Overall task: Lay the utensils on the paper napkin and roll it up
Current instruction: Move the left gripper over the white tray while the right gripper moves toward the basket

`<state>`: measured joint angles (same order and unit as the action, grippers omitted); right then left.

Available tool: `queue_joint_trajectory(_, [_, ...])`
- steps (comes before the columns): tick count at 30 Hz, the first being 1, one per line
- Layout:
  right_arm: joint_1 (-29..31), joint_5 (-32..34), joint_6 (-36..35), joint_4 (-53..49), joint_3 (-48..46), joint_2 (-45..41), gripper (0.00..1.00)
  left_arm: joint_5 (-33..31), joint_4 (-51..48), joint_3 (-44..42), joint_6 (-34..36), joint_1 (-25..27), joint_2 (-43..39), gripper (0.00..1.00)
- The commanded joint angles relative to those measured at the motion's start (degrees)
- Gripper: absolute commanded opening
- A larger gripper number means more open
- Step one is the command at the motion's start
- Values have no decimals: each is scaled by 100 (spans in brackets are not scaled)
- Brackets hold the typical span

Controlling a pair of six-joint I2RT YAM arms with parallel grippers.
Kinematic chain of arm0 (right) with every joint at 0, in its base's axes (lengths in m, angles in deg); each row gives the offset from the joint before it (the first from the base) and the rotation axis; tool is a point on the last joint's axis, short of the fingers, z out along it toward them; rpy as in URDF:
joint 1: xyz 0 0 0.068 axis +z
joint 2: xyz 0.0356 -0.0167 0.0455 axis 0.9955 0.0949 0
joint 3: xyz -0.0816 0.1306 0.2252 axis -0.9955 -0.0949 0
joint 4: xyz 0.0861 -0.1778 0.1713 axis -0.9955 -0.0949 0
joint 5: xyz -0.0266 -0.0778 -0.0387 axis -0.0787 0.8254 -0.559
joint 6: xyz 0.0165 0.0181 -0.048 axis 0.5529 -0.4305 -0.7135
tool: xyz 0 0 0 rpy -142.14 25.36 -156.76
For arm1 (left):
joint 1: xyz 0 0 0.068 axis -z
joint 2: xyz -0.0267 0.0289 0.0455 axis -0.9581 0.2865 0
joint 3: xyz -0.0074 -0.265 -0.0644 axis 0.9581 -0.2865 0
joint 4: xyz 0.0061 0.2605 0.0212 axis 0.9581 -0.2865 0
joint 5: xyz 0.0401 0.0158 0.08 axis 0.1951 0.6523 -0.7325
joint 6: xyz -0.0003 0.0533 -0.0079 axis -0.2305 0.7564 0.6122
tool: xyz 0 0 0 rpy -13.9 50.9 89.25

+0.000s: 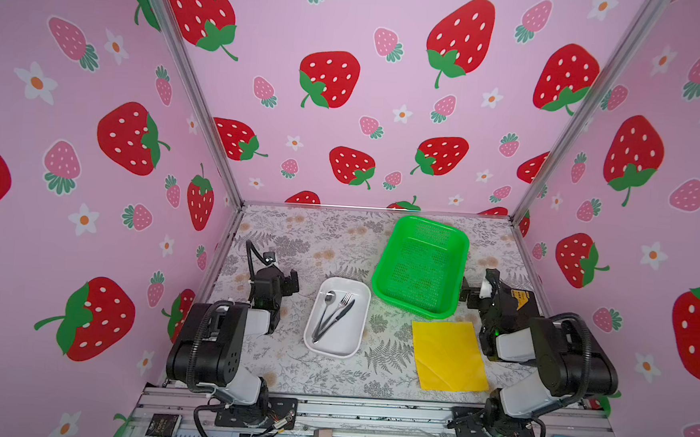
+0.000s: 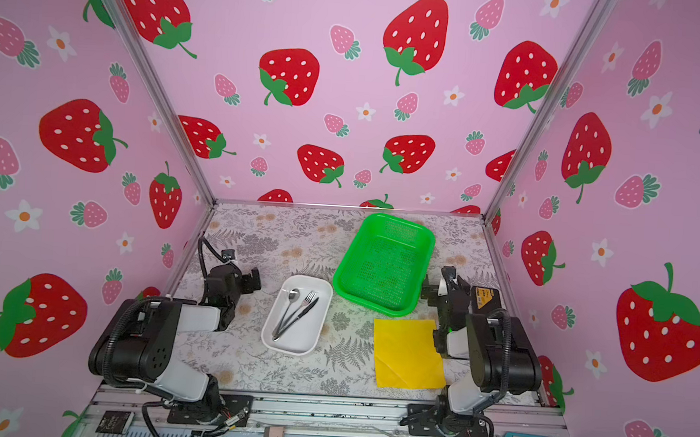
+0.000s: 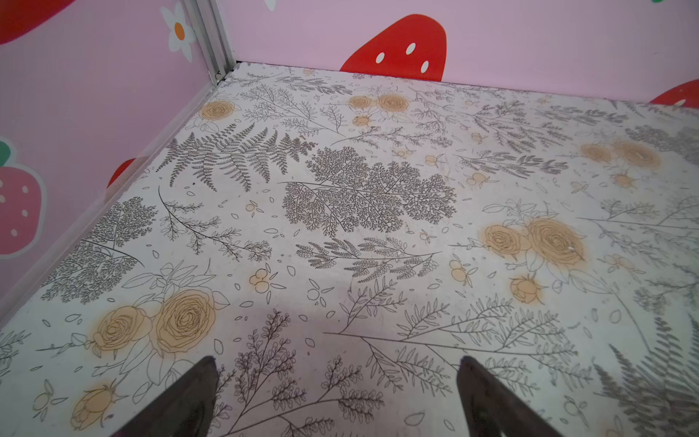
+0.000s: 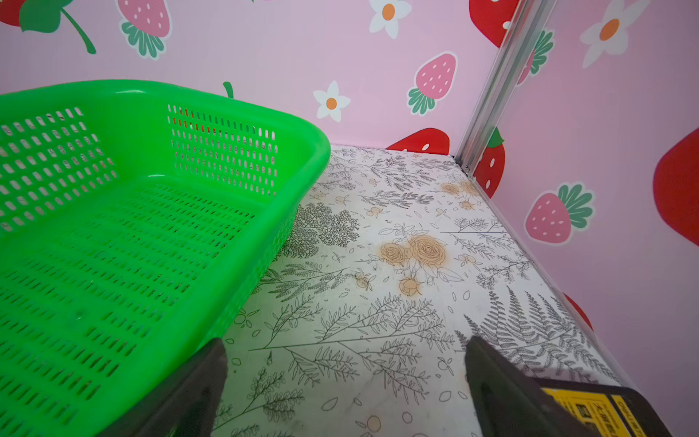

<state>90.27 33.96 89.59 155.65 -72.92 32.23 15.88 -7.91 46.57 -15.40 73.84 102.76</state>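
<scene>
Top views: white tray [image 1: 347,338] sits left of centre on the table [image 1: 297,233]. Utensils [image 1: 332,316] lie bunched inside the tray, silver heads far, black handles near. Napkin [image 1: 449,354] lies flat on the table at near right, apart from the tray. Green basket [image 1: 420,269] stands just far of the napkin, right of the tray. Left gripper [image 1: 283,277] sits low, left of the tray. Right gripper [image 1: 477,287] sits just right of the basket, with a black box [image 1: 520,298] bearing a yellow label on its right. Same layout in both top views. Left wrist view: left gripper [image 3: 336,361] is spread wide over the printed table, with only table surface between the fingers. Right wrist view: right gripper [image 4: 346,346] is spread wide and grips nothing. One finger overlaps the basket wall, contact cannot be told; the other is beside the box.
</scene>
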Motion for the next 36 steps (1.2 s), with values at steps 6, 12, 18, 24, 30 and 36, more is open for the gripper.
queue_joint_trajectory(6, [-21, -52, -27, 41, 99, -61, 100, -73, 123, 172, 72, 25, -7, 99])
queue_joint_trajectory(12, [-20, -26, -19, 43, 101, -53, 100, -74, 123, 174, 71, 28, -13, 99])
queue_joint_trajectory(18, [-19, -26, -18, 39, 110, -52, 100, -77, 119, 180, 71, 27, -3, 99])
queue_joint_trajectory(24, [-20, -26, -16, 38, 101, -60, 100, -68, 141, 159, 76, 28, -17, 99])
queue_joint_trajectory(30, [-22, -49, -19, 244, -56, -142, 100, -184, 598, -285, 14, 38, -433, 99])
queue_joint_trajectory(36, [-18, 96, 80, -370, -42, -838, 100, -443, -689, -200, -183, 11, -1545, 99])
